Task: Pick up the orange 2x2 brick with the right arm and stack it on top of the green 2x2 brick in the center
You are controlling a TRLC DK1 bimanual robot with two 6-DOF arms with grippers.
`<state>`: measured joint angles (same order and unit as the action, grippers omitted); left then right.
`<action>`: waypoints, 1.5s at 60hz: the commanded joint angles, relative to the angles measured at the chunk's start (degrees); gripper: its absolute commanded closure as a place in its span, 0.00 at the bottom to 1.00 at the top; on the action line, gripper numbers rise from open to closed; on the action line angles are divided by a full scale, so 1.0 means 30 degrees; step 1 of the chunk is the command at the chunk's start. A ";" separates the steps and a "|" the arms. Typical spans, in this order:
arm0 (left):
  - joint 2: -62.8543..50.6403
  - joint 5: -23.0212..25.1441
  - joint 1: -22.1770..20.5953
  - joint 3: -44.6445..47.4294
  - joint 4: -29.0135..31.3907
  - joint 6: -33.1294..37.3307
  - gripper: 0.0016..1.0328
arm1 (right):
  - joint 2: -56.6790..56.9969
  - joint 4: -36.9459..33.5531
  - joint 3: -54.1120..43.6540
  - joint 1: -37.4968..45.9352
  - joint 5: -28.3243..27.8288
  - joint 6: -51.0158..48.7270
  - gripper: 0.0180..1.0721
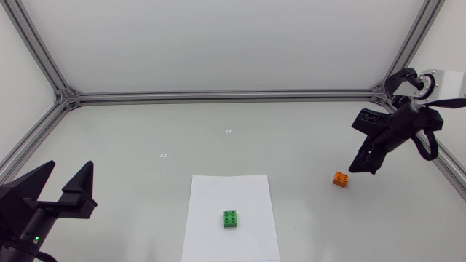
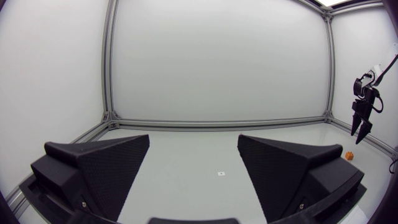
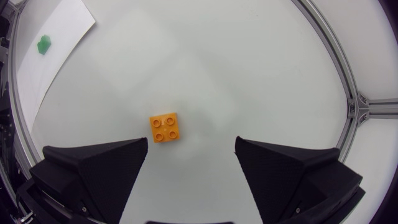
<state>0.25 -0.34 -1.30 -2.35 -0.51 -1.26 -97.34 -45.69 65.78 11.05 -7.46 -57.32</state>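
Ahead of right gripper, jaws apart: orange 2x2 brick, off-centre toward one finger; straight descent may knock it aside.

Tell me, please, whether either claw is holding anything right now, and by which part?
Nothing is held. The right claw is open, the orange brick lying untouched ahead of it; the left claw is open and empty.
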 commanded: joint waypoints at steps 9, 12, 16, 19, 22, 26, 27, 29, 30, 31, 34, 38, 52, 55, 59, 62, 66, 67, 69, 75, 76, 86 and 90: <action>0.0151 0.0084 0.0053 0.0783 0.0288 0.0243 0.04 | -0.0893 -0.0355 -0.0686 -0.0665 0.0379 -0.1811 0.05; 0.0151 0.0084 0.0053 0.0783 0.0259 0.0243 0.04 | -0.0893 -0.0150 -0.0950 -0.0783 0.0554 -0.2046 0.05; 0.0151 0.0084 0.0053 0.0783 0.0259 0.0243 0.04 | -0.1069 0.0143 -0.1272 -0.0900 0.0672 -0.2222 0.05; 0.0151 0.0084 0.0053 0.0783 0.0288 0.0243 0.04 | -0.1274 0.0348 -0.1389 -0.0929 0.0789 -0.2251 0.05; 0.0151 0.0084 0.0053 0.0783 0.0288 0.0243 0.04 | -0.1567 0.0611 -0.1477 -0.0929 0.0877 -0.2251 0.05; 0.0151 0.0084 0.0053 0.0783 0.0288 0.0214 0.04 | -0.1919 0.0846 -0.1506 -0.0929 0.0906 -0.2280 0.06; 0.0151 0.0084 0.0053 0.0783 0.0288 0.0243 0.04 | -0.1977 0.0875 -0.1506 -0.0929 0.0906 -0.2309 0.07; 0.0151 0.0084 0.0053 0.0783 0.0288 0.0243 0.04 | -0.2153 0.0904 -0.1477 -0.0929 0.0877 -0.2397 0.08; 0.0151 0.0084 0.0053 0.0783 0.0288 0.0243 0.04 | -0.2182 0.0963 -0.1477 -0.0929 0.0877 -0.2427 0.08; 0.0151 0.0084 0.0053 0.0783 0.0288 0.0243 0.04 | -0.2212 0.1110 -0.1477 -0.0929 0.0877 -0.2427 0.08; 0.0151 0.0084 0.0053 0.0783 0.0288 0.0243 0.04 | -0.2358 0.1197 -0.1448 -0.0929 0.0877 -0.2485 0.09; 0.0151 0.0084 0.0053 0.0783 0.0288 0.0243 0.04 | -0.2534 0.1315 -0.1448 -0.0958 0.0877 -0.2632 0.10; 0.0151 0.0084 0.0053 0.0783 0.0259 0.0243 0.04 | -0.3032 0.1461 -0.1448 -0.1281 0.0847 -0.2749 0.14; 0.0151 0.0084 0.0053 0.0783 0.0288 0.0243 0.04 | -0.3032 0.1461 -0.1418 -0.1310 0.0847 -0.2778 0.16; 0.0151 0.0084 0.0053 0.0783 0.0288 0.0243 0.04 | -0.3032 0.1461 -0.1389 -0.1368 0.0847 -0.2778 0.19; 0.0151 0.0084 0.0053 0.0783 0.0288 0.0243 0.04 | -0.3032 0.1461 -0.1360 -0.1398 0.0847 -0.2778 0.23; 0.0151 0.0084 0.0053 0.0783 0.0288 0.0243 0.04 | -0.3090 0.1461 -0.1330 -0.1398 0.0847 -0.2807 0.27; 0.0151 0.0084 0.0053 0.0783 0.0288 0.0243 0.04 | -0.3090 0.1461 -0.1330 -0.1398 0.0847 -0.2807 0.28; 0.0151 0.0084 0.0053 0.0783 0.0259 0.0243 0.04 | -0.3090 0.1461 -0.1360 -0.1398 0.0847 -0.2837 0.28; 0.0151 0.0084 0.0053 0.0783 0.0288 0.0243 0.04 | -0.3178 0.1461 -0.1389 -0.1456 0.0847 -0.2895 0.35; 0.0151 0.0113 0.0053 0.0783 0.0288 0.0243 0.04 | -0.3178 0.1461 -0.1360 -0.1456 0.0847 -0.2895 0.36; 0.0151 0.0084 0.0053 0.0783 0.0288 0.0243 0.04 | -0.3208 0.1549 -0.1360 -0.1544 0.0818 -0.2895 0.40; 0.0151 0.0084 0.0053 0.0783 0.0259 0.0243 0.04 | -0.3266 0.1608 -0.1360 -0.1544 0.0847 -0.2895 0.40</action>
<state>0.25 -0.32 -1.30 -2.35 -0.51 -1.28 -105.78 -41.19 62.48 6.79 -4.73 -64.60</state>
